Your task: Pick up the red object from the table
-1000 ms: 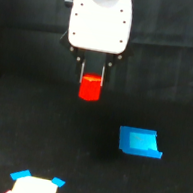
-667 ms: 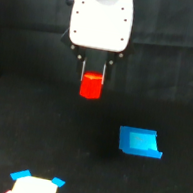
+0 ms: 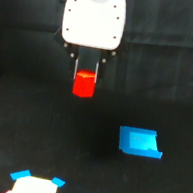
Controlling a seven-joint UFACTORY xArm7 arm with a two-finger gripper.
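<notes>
Your claw (image 3: pixel 85 78) is clamped on the red object (image 3: pixel 84 84), a plain stubby faceted block, hanging upright.

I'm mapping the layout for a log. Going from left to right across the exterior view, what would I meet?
Blue-and-white patch → red object, held between the gripper fingers → blue rectangle.

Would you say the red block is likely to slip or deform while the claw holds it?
Probably neither. The red block keeps crisp edges between the claw fingers, so it seems rigid. It hangs mostly below them, held only near its top, so slipping remains possible.
</notes>
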